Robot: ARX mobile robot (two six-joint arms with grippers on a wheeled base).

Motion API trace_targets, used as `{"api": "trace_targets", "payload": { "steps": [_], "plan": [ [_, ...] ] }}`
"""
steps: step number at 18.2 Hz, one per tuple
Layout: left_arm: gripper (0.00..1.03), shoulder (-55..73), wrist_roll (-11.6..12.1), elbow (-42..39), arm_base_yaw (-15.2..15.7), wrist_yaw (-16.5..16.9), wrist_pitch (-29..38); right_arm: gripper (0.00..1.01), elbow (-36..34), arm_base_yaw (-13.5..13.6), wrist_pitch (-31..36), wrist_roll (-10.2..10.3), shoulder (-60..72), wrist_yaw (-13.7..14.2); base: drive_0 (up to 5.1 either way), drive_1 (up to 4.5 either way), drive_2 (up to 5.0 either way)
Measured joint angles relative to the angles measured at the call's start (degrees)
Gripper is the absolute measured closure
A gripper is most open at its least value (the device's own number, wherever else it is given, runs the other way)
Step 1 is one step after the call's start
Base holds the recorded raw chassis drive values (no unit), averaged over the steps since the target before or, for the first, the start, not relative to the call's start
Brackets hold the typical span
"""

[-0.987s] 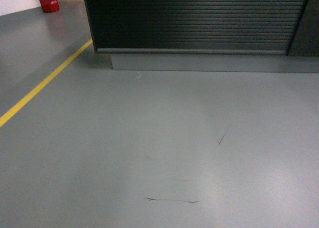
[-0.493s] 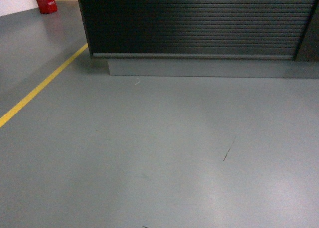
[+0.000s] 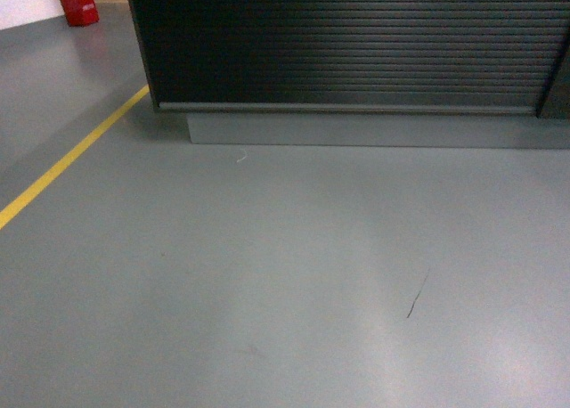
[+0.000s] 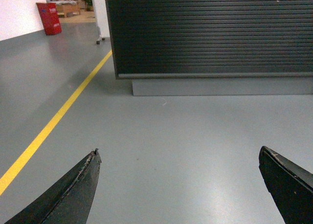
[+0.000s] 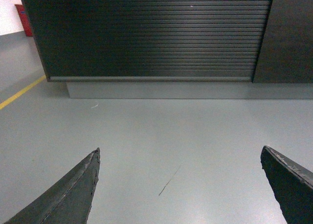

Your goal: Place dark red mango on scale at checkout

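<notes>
The checkout counter shows only its ribbed dark front on a grey plinth across bare grey floor, a yellow line and red bin at left, mango and scale unseen, left pincer and right pincer both spread, holding nothing.

Left end effector and right end effector spread wide, empty.

Ribbed checkout front above grey floor
</notes>
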Motion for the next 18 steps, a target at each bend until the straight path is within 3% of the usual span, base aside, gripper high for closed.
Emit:
{"api": "trace_targets", "payload": {
  "steps": [18],
  "plan": [
    [0.05,0.0,0.0,0.0,0.0,0.0,-0.1,0.03,0.0,0.0,0.0,0.0,0.0,0.0,0.0,3.14,-3.1]
  ]
}}
